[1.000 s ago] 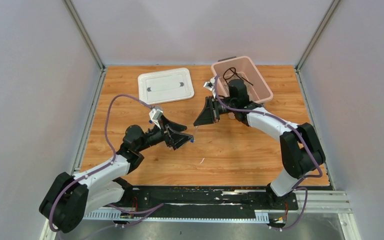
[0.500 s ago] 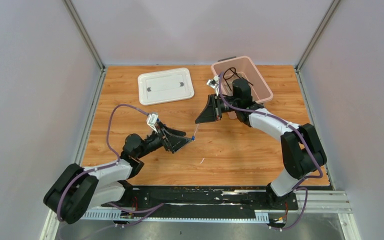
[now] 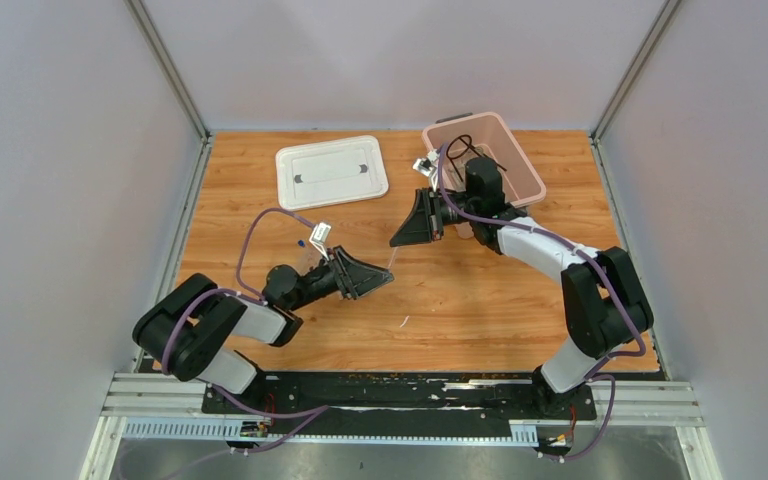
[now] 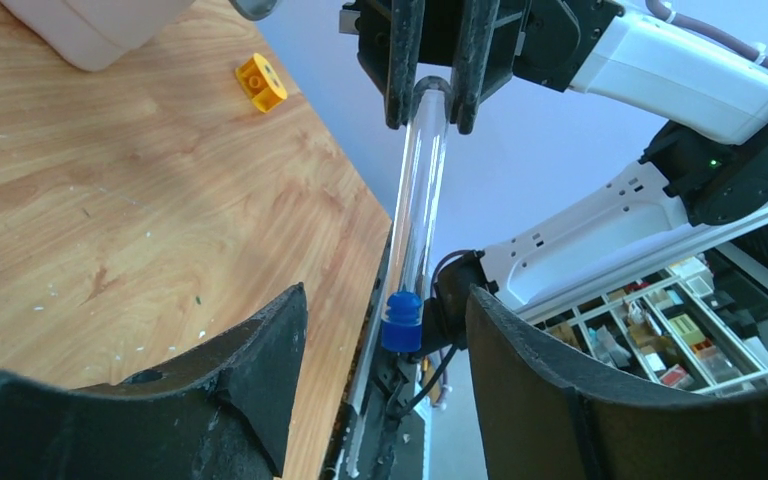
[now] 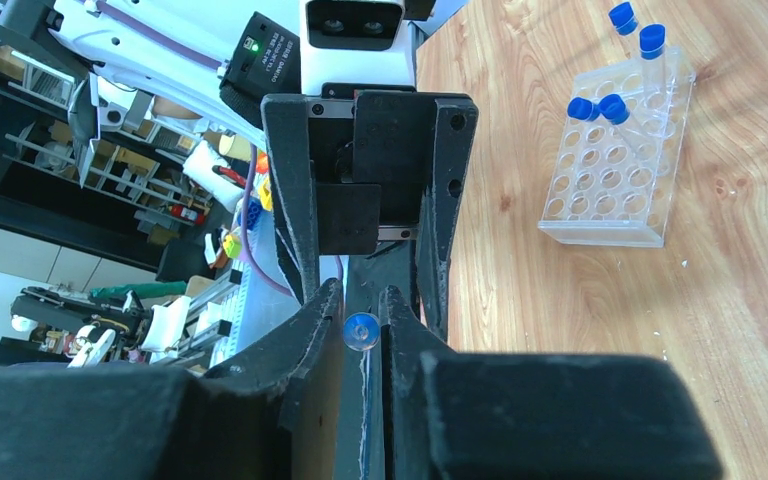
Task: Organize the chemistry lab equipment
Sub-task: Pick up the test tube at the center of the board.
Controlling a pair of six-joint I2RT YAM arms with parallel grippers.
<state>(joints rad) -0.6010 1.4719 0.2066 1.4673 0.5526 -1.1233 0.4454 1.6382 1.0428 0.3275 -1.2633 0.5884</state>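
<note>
Where containers go: pink bin (image 3: pixel 523 155) sits at the far right of the table (image 3: pixel 460 310) with the black wire ring tripod (image 3: pixel 470 148) inside it. Can't make out anything else in there. White lid (image 3: pixel 331 171) lies flat on the table, well to the left of the bin.

Clear tube rack (image 5: pixel 615 165) stands on the wood and carries tiny blue-capped tubes (image 5: pixel 652 40). Four blue caps show, all bunched at one end of the rack.

One more blue-capped tube (image 4: pixel 422 190) is off the table, spanning between the two arms. Right gripper (image 5: pixel 360 297) is clamped on its uncapped end, fingers pressed in on both sides of the glass. The blue cap points toward the left arm.

Left gripper (image 4: pixel 385 300) has its fingers spread wide. In the left wrist view the capped end sits in the gap between them, with clear space on either side and no contact visible. Depth of the cap along the fingers is hard to judge from that view.

Small orange object (image 4: pixel 261 82) sits on the wood near a bin corner.
</note>
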